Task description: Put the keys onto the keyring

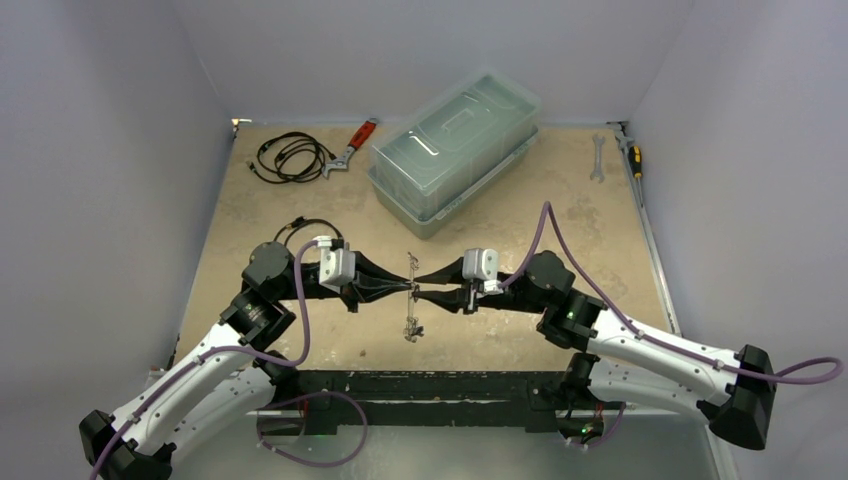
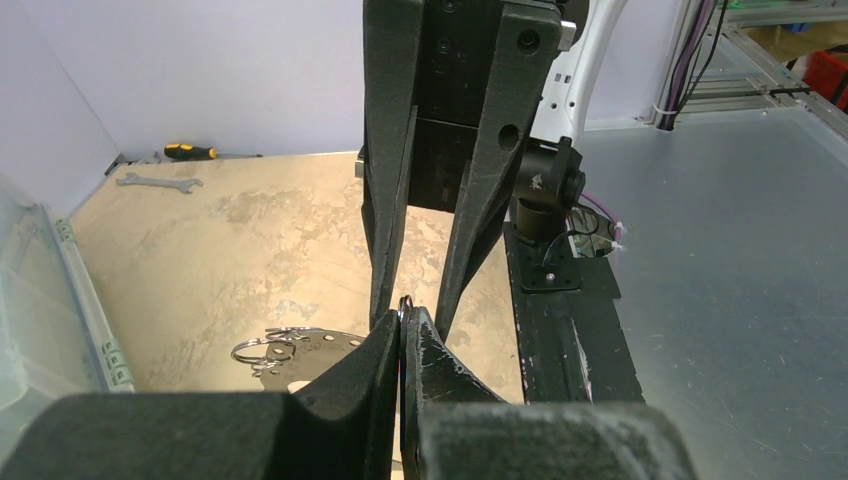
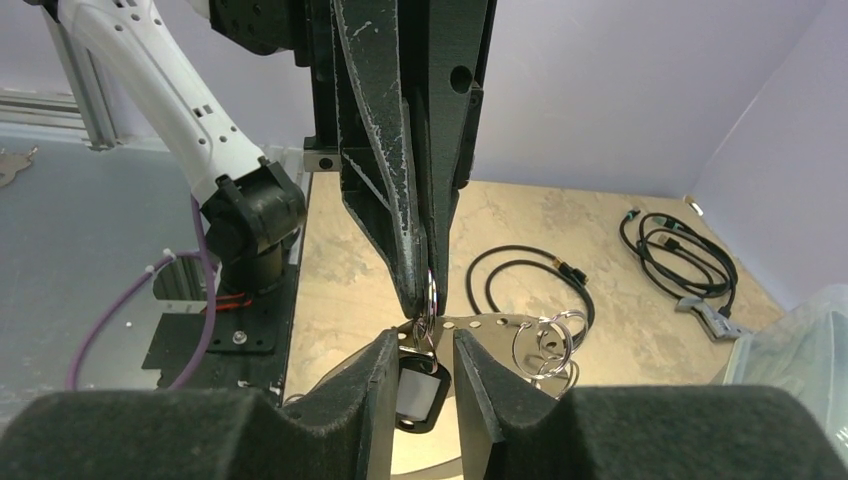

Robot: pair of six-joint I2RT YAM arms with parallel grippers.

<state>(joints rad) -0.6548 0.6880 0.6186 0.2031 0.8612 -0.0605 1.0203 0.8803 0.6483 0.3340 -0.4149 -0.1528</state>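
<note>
From here I see a tan table point(image 1: 300, 335), mottled with paler and darker blotches, inside pale lavender-grey walls point(image 1: 120, 120). Both arms point(image 1: 200, 375) are white with black joints and trail purple cables point(image 1: 300, 300). The left gripper point(image 2: 402, 322) and right gripper point(image 3: 420, 345) are matt black. Between the right fingers point(image 3: 375, 375) hangs a tag point(image 3: 418, 392), black-rimmed with a white insert. The split ring point(image 3: 431, 285) is silver. The keyring point(image 3: 480, 322) is pale silver, dotted with round holes.

Far left lie a black cord point(image 1: 290, 158) and a red-handled wrench point(image 1: 358, 140). The bin point(image 1: 455, 150) is clear with a green tint. Far right are a silver spanner point(image 1: 598, 155) and a yellow-and-black screwdriver point(image 1: 633, 157).
</note>
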